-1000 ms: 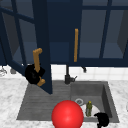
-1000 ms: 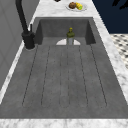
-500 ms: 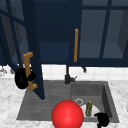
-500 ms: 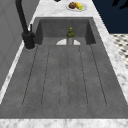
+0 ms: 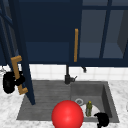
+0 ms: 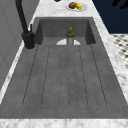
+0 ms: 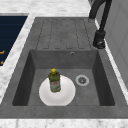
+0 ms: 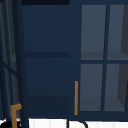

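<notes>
I see the left hand with fingers curled around the door handle of the open cabinet door. The right hand, fingers unclear, hovers at the grey sink.

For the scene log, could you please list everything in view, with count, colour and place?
cabinet door: 1, dark blue, swung open at the left above the sink
door handle: 1, orange, on the open door's edge
second handle: 1, orange, upright on the closed glass-paned door
faucet: 1, black, behind the basin
sink: 1, grey, with ribbed drainboard
plate: 1, white, in the basin
bottle: 1, green with yellow cap, upright on the plate
ball: 1, red, in front of the sink
fruit plate: 1, on the far counter
left hand: black, curled on the door handle
right hand: black, at the basin's front edge
</notes>
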Controlling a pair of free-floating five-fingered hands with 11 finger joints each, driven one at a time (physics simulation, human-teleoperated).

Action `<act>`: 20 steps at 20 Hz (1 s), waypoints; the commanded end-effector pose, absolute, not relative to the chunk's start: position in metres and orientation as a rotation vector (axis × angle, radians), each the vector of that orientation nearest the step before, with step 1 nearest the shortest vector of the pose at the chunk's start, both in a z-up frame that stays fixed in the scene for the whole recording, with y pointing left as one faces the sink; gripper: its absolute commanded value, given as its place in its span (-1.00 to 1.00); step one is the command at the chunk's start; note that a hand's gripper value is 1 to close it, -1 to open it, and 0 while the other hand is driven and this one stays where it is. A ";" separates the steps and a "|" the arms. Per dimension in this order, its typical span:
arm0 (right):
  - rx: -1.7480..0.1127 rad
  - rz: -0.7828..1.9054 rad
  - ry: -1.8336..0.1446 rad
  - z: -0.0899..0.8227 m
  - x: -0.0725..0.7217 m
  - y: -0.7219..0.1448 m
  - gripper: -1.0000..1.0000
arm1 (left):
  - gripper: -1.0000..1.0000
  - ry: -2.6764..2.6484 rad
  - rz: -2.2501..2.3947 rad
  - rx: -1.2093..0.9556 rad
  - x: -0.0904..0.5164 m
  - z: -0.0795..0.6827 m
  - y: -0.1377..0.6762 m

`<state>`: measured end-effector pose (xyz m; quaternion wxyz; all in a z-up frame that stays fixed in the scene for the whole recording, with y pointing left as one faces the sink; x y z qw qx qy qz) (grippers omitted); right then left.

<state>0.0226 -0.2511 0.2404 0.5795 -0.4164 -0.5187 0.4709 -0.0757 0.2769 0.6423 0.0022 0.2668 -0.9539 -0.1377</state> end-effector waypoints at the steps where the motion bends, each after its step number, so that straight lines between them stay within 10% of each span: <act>1: -0.974 1.101 -1.213 0.240 0.023 -0.251 0.00 | 1.00 -2.996 -0.383 0.838 -0.097 0.630 0.304; 20: -0.974 1.101 -1.213 0.240 0.023 -0.251 0.00 | 1.00 -3.037 -0.395 0.631 -0.132 0.628 0.419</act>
